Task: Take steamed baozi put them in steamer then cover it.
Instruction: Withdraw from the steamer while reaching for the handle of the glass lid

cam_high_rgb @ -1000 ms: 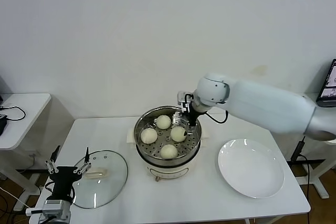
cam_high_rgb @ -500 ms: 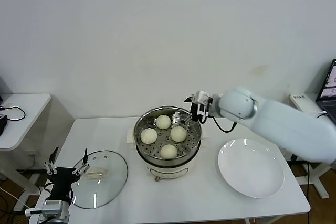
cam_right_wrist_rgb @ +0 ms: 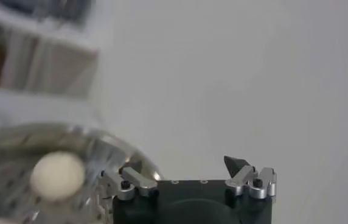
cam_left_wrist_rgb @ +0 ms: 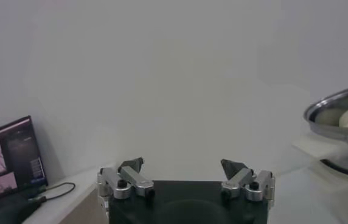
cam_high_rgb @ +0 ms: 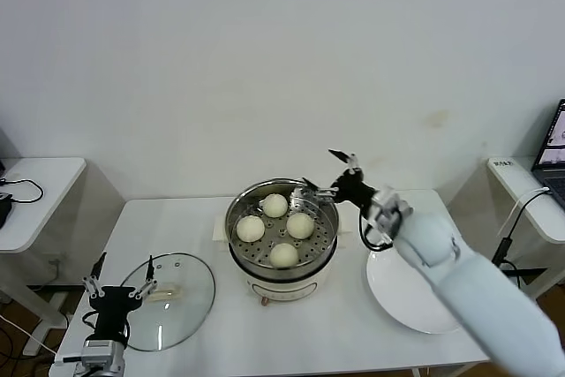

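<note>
White table [cam_high_rgb: 194,218] before a plain wall [cam_high_rgb: 265,59] bears steamer [cam_high_rgb: 243,258] and plate [cam_high_rgb: 388,297].

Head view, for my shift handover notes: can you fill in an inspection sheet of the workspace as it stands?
Surface: white table, no spills seen.
Job's things: four baozi inside the steamer; glass cover lies flat on the table, not on the steamer.
Clutter: bare white plate right of the steamer.
Grippers: right claw open, empty, at the steamer's far right rim; left claw open, empty, by the cover's near left edge.
Cables: black cable on the side table.
Surroundings: plain wall; laptop at right edge.
</note>
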Controlling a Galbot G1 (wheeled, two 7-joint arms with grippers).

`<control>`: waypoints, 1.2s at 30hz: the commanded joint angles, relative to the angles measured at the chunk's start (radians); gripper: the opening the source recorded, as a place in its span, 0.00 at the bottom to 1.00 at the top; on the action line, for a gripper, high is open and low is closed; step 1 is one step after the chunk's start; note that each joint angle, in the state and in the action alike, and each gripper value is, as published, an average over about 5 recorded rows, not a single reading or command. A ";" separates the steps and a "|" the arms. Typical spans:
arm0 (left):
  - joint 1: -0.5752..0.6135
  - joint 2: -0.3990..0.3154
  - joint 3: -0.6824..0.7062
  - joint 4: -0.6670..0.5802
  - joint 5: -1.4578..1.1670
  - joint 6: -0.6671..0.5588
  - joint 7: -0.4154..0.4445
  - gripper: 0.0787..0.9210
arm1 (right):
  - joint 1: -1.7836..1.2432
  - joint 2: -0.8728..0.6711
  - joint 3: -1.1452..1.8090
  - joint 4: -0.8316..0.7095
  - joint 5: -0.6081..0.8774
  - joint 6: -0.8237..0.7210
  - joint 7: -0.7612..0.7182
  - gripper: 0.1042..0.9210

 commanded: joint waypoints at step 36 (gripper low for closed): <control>0.039 0.154 0.023 0.261 1.075 -0.161 0.008 0.88 | -0.811 0.488 0.799 0.070 -0.037 0.150 -0.092 0.88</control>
